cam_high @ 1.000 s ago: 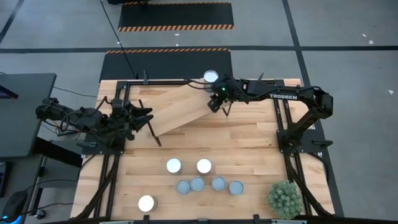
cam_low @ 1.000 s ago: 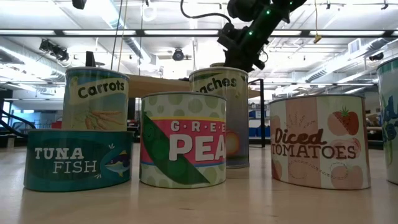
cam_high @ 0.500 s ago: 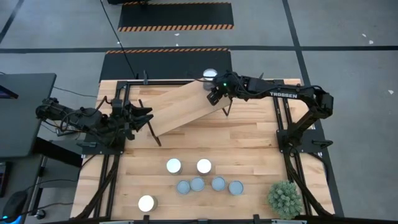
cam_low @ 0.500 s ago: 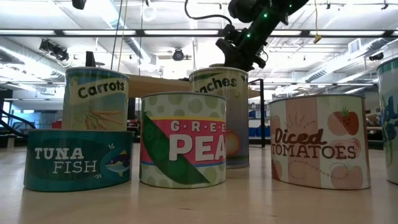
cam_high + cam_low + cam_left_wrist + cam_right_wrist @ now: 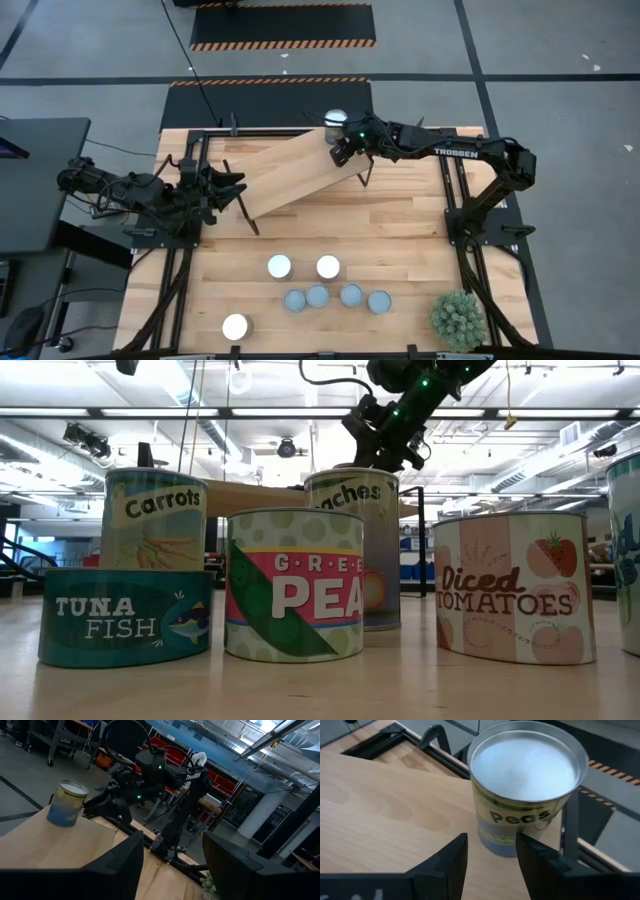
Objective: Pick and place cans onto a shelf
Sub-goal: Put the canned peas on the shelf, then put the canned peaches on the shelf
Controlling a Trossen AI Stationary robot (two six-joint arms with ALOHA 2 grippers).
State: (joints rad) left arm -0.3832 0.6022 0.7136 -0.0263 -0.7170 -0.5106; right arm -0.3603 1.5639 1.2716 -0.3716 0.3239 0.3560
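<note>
I have the right hand [image 5: 340, 148] up at the far right corner of the shelf [image 5: 290, 175], its fingers apart and empty, just short of the Peas can [image 5: 527, 785]. That can stands upright on the shelf's far right corner, clear of both fingers; in my right wrist view its silver top faces the camera. My left hand [image 5: 232, 190] waits at the shelf's left end, fingers apart, nothing between them.

The other seven cans are on the near half of the tabletop [image 5: 400, 240]: two white-topped ones [image 5: 279, 266] side by side, a row of four blue-grey ones [image 5: 317, 296] just nearer, and one white-topped can [image 5: 235, 326] alone at the near left. A potted plant [image 5: 457, 318] sits at the near right corner.
</note>
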